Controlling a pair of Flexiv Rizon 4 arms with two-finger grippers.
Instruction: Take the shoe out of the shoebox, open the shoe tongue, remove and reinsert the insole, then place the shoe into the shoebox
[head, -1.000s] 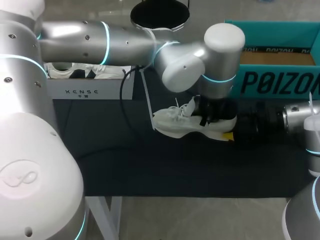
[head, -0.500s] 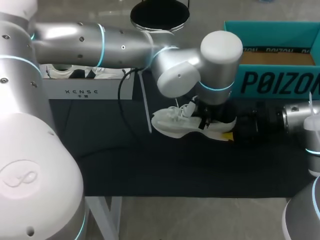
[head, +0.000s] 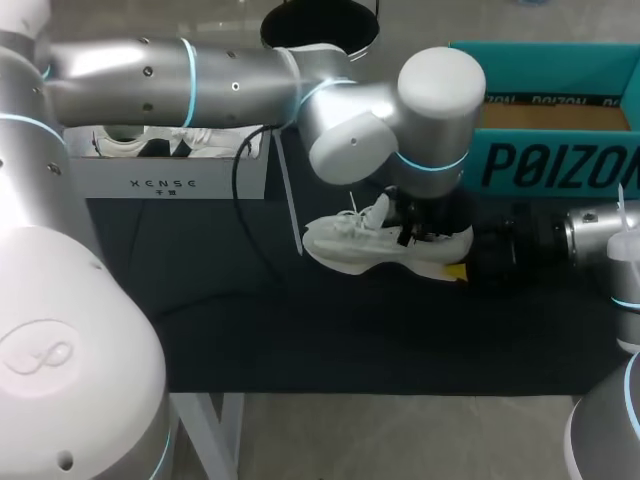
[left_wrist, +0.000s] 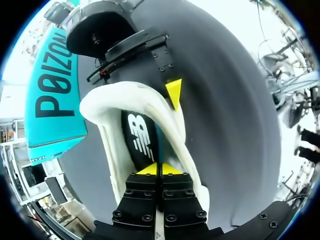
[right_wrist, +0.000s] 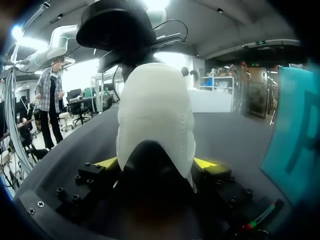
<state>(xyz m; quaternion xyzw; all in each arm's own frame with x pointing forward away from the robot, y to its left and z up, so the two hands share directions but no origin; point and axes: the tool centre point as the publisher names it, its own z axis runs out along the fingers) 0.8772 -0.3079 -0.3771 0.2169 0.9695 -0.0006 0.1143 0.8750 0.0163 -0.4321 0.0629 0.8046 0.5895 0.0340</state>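
Observation:
A white shoe (head: 350, 250) stands upright on the black mat, toe to the left. My right gripper (head: 452, 258) comes in low from the right and is shut on the heel; in its own view the right gripper (right_wrist: 156, 165) has a yellow tip against each side of the shoe (right_wrist: 155, 110). My left gripper (left_wrist: 160, 169) hangs over the shoe's opening with its tips pressed together on the edge of the black insole (left_wrist: 137, 137). In the head view the shoe hides those fingertips.
The teal shoebox (head: 545, 165) stands open at the back right, close behind my right arm. A white box (head: 180, 180) with another white shoe sits at the back left. A black cable (head: 245, 200) trails over the mat left of the shoe.
My left arm has shifted slightly up and back, its gripper still shut. The shoe's toe has nudged a little. The right arm has held still.

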